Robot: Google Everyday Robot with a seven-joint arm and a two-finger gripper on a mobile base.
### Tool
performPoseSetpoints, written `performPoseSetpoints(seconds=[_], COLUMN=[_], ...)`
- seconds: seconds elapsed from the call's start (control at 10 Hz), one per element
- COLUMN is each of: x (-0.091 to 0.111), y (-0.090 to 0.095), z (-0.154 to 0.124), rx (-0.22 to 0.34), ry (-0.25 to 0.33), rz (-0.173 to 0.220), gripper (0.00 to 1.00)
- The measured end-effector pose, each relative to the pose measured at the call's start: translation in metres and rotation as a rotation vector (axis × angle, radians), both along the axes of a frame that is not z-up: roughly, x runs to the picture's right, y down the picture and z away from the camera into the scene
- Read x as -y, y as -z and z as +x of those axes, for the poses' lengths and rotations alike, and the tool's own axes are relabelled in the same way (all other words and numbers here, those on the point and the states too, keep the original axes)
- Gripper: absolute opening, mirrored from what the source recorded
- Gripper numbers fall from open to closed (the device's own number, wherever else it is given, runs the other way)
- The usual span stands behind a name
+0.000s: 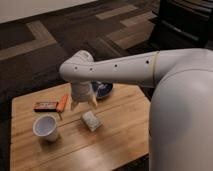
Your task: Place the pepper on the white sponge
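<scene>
Wood makes up the counter under me, and it is light brown. My gripper hangs well above the counter, near the back, and points straight down. Its two fingers are spread apart and nothing is between them, so I am holding nothing. The pepper lies flat on the counter below my gripper, on the left as the camera sees it. It is orange-red, long and thin. It is well below my nearest finger, and they do not touch. The white sponge lies on the counter a little in front of my gripper, nearer to the camera. It is a small pale block with a bumpy top, and nothing is on it. The pepper and the white sponge are apart. A flat dark packet with orange print lies right next to the pepper, on its far left side. A white cup stands upright in front of the packet, with its open top facing up. A dark blue bowl sits behind my gripper, and my arm hides part of it. My arm is white and round, and it reaches in from the right. The floor past the counter is dark carpet with lighter stripes.
</scene>
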State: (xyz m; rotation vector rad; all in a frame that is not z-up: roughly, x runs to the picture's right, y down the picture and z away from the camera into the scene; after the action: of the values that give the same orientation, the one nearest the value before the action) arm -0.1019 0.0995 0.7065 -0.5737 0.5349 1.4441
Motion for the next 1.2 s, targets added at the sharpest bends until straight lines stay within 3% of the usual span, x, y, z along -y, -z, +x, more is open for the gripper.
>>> performPoseSetpoints(seconds=[0.3, 0.7, 0.9, 1.2], x=[0.005, 0.016, 0.022, 0.036], y=[-0.009, -0.026, -0.043, -0.071], z=[-0.005, -0.032, -0.055, -0.084], rx=[-0.03, -0.02, 0.006, 0.033], ry=[0.058, 0.167, 0.24, 0.268], rz=[-0.008, -0.011, -0.012, 0.0], gripper=[0.65, 0.65, 0.65, 0.65])
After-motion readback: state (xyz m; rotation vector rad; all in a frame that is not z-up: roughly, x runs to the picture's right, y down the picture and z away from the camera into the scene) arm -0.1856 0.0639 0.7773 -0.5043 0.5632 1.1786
